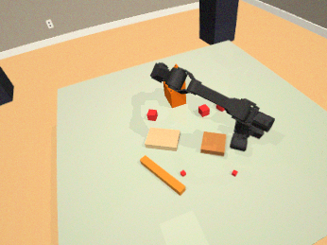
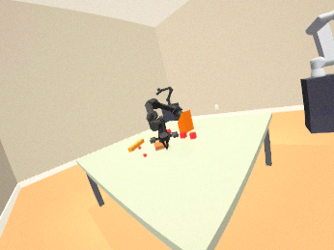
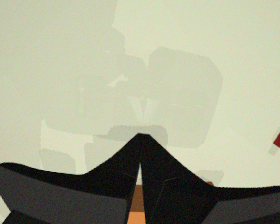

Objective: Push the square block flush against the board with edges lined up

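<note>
Brown square block [image 1: 214, 143] [image 2: 158, 146] [image 3: 136, 218] sits well apart from the orange board [image 1: 163, 175] [image 2: 136, 145]; gripper [image 1: 238, 145] [image 2: 166, 147] [image 3: 141, 138] is closed, empty, beside it. Best pushed low, slowly, through its middle, so twisting is avoided.

In the wrist view, the end effector [image 1: 238, 148] [image 2: 167, 147] [image 3: 141, 138] hides most of the brown block [image 1: 214, 143] [image 2: 157, 146] [image 3: 137, 218], and the right border cuts a red piece [image 3: 277, 140]. From the top, the black arm [image 1: 208, 93] [image 2: 155, 113] covers part of the orange wedge [image 1: 175, 98] [image 2: 185, 122]. In the exterior view, the bench [image 1: 94, 171] [image 2: 193, 189] [image 3: 40, 40] and a grey arm [image 2: 318, 68] are cut by the border, and details of the end effector are too small.
</note>
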`<action>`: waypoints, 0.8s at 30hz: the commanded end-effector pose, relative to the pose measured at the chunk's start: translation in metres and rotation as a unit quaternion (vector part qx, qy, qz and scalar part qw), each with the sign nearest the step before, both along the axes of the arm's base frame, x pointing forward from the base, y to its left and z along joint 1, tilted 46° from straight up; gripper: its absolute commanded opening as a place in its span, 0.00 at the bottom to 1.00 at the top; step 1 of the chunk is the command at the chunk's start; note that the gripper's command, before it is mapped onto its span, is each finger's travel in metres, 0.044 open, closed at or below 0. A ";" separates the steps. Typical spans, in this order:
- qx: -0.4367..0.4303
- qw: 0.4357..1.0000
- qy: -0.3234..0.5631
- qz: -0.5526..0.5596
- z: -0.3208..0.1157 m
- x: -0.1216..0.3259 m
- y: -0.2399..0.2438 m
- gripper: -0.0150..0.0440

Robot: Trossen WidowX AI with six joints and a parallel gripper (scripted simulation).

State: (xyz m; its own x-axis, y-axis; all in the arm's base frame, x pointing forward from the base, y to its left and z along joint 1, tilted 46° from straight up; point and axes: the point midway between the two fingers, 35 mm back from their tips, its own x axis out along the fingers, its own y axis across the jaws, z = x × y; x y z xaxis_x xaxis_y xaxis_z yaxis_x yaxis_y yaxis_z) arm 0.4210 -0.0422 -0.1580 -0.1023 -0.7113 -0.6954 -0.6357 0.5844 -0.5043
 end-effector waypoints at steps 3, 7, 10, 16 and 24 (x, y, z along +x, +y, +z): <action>0.002 1.000 0.001 -0.003 0.029 0.005 0.029 0.25; 0.002 1.000 0.002 -0.004 0.037 0.005 0.037 0.25; 0.002 1.000 0.003 -0.002 0.037 0.005 0.037 0.25; 0.008 0.998 0.045 0.038 0.047 -0.021 0.031 0.25; 0.007 0.998 0.047 0.040 0.009 -0.028 -0.009 0.25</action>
